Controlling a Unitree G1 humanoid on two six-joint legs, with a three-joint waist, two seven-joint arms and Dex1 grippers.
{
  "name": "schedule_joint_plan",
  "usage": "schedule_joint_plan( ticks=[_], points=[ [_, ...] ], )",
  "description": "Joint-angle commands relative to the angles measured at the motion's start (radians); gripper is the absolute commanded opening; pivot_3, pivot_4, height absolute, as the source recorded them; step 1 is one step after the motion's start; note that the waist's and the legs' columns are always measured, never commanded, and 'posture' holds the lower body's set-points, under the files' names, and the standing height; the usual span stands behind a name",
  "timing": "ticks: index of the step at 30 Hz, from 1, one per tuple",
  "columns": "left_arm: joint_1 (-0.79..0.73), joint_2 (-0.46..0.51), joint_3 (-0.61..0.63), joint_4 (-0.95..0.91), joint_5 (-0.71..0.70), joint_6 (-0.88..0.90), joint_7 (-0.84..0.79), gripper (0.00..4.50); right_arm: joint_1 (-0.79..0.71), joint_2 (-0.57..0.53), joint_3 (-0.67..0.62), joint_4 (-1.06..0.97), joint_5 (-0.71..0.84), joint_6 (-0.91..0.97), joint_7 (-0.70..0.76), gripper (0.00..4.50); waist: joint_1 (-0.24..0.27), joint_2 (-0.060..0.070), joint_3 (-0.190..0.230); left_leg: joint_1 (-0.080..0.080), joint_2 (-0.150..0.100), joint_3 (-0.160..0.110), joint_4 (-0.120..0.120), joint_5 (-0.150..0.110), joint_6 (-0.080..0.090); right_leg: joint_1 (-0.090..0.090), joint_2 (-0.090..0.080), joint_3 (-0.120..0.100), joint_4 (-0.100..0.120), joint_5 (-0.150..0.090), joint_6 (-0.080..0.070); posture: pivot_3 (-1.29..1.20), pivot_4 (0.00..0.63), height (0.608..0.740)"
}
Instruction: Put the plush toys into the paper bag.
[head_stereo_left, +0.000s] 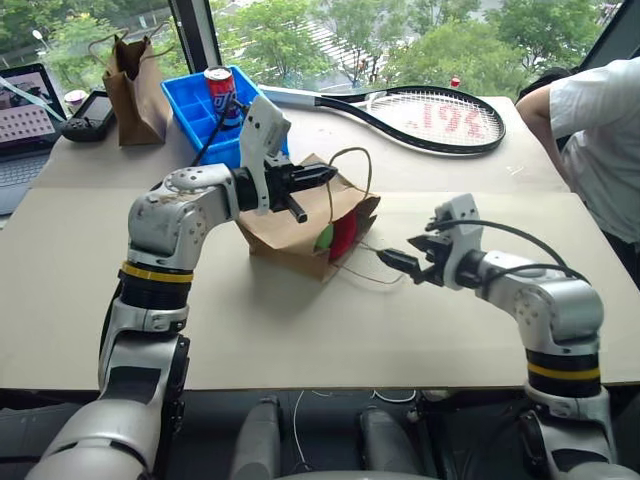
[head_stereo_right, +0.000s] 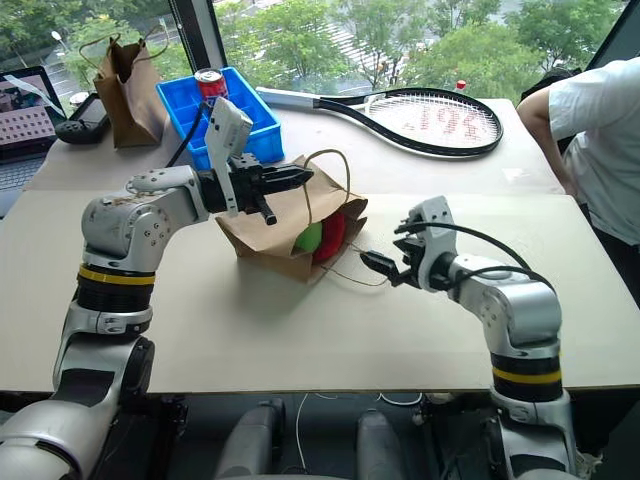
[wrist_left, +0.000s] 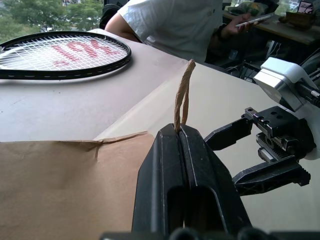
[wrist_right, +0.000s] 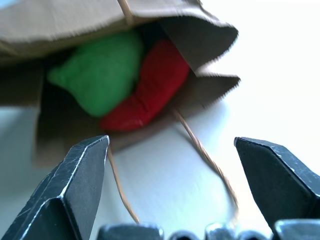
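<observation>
Progress: both toys, green (wrist_right: 102, 70) and red (wrist_right: 150, 82), lie inside the bag (head_stereo_left: 290, 235), which rests on its side on the surface (head_stereo_left: 300, 330), mouth toward the right gripper (head_stereo_left: 408, 266). Judged essentially done; perhaps only standing the bag up remains.
Left gripper (wrist_left: 181, 131): jaws together, clamped on a twine handle (wrist_left: 183, 92).
Right gripper: jaws wide apart, empty, near the mouth, not touching.
Right wrist view: toys side by side, touching, deep in the bag; second handle loose on the surface.
Left wrist view: pinch on the handle; the eye views hide it.
</observation>
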Motion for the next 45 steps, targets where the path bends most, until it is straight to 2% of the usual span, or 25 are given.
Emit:
schedule_joint_plan(
  ticks=[1, 3, 5, 9, 11, 16, 25, 28, 35, 39, 45],
  points=[
    [-0.04, -0.007, 0.003, -0.012, 0.003, -0.03, -0.012, 0.0, 0.079, -0.111, 0.097, -0.11, -0.077, -0.181, 0.072, 4.47, -0.007, 0.0, 0.0, -0.001, 0.0, 0.0, 0.0, 0.0, 0.0, -0.002, 0.0, 0.001, 0.0, 0.0, 0.0, 0.0, 0.15, 0.739],
    [-0.044, -0.008, 0.001, -0.005, 0.005, -0.034, -0.017, 0.0, 0.116, -0.15, 0.164, -0.108, -0.138, -0.264, 0.076, 4.47, -0.014, 0.0, 0.0, -0.001, 0.0, 0.0, 0.0, 0.0, 0.0, -0.004, 0.001, 0.001, 0.001, 0.0, 0.0, 0.0, 0.15, 0.739],
    [-0.046, -0.008, 0.001, -0.001, 0.006, -0.036, -0.019, 0.0, 0.12, -0.098, 0.125, -0.085, -0.108, -0.219, 0.028, 4.47, -0.021, 0.0, 0.0, -0.001, 0.0, -0.001, 0.0, 0.0, 0.0, -0.004, 0.001, 0.001, 0.002, -0.002, 0.004, 0.0, 0.15, 0.739],
    [-0.047, -0.004, 0.006, -0.007, 0.004, -0.032, -0.02, 0.0, 0.096, 0.135, -0.117, 0.028, 0.067, -0.041, -0.091, 4.47, -0.021, 0.0, 0.0, -0.001, 0.0, -0.002, 0.001, 0.002, 0.0, -0.004, 0.001, 0.001, 0.003, -0.001, 0.002, 0.0, 0.15, 0.739],
    [-0.043, -0.002, 0.008, -0.013, 0.003, -0.031, -0.019, 0.0, 0.091, 0.194, -0.174, 0.065, 0.128, 0.016, -0.097, 4.47, -0.016, 0.0, 0.0, -0.001, 0.0, -0.002, 0.001, 0.003, -0.001, -0.003, 0.001, 0.001, 0.003, 0.001, -0.001, 0.0, 0.15, 0.739],
    [-0.038, 0.0, 0.008, -0.02, 0.001, -0.029, -0.016, 0.0, 0.078, 0.247, -0.171, 0.116, 0.19, 0.063, -0.086, 4.47, -0.009, 0.0, 0.0, -0.001, 0.0, -0.002, 0.001, 0.003, -0.001, -0.003, 0.001, 0.001, 0.003, 0.002, 0.0, 0.0, 0.15, 0.739],
    [-0.035, -0.001, 0.012, -0.025, -0.001, -0.029, -0.005, 0.0, -0.049, 0.357, -0.144, 0.289, 0.193, -0.002, -0.097, 4.47, -0.043, -0.001, -0.001, 0.003, 0.001, -0.002, -0.001, 0.003, -0.001, -0.002, 0.003, 0.001, 0.004, 0.002, -0.002, 0.0, 0.15, 0.739],
    [-0.032, 0.003, 0.018, -0.031, -0.003, -0.026, 0.0, 0.0, -0.074, 0.381, -0.169, 0.325, 0.207, -0.033, -0.09, 3.82, -0.043, -0.001, -0.001, 0.004, 0.001, -0.003, -0.001, 0.003, -0.001, -0.002, 0.003, 0.001, 0.004, 0.002, -0.002, 0.0, 0.15, 0.739],
    [-0.022, 0.031, 0.042, -0.037, 0.002, -0.029, 0.013, 0.0, -0.116, 0.383, -0.283, 0.258, 0.402, -0.017, -0.048, 1.32, -0.033, -0.001, 0.0, -0.001, 0.001, -0.002, -0.001, 0.003, -0.001, -0.004, 0.003, 0.001, 0.004, 0.002, -0.002, 0.0, 0.15, 0.739],
    [-0.029, 0.048, 0.055, -0.025, 0.007, -0.043, 0.017, 0.0, -0.166, 0.355, -0.306, 0.208, 0.491, -0.011, -0.063, 0.04, -0.031, 0.0, 0.0, -0.002, 0.001, -0.003, 0.0, 0.003, -0.001, -0.004, 0.002, 0.001, 0.004, 0.003, -0.001, 0.0, 0.15, 0.739],
    [-0.089, 0.081, 0.074, 0.054, 0.045, -0.122, 0.014, 0.0, -0.331, 0.289, -0.286, 0.147, 0.598, 0.006, -0.1, 0.04, -0.031, 0.0, 0.0, -0.002, 0.001, -0.003, -0.001, 0.003, -0.001, -0.005, 0.003, 0.001, 0.004, 0.003, -0.001, 0.0, 0.15, 0.739]
  ],
)
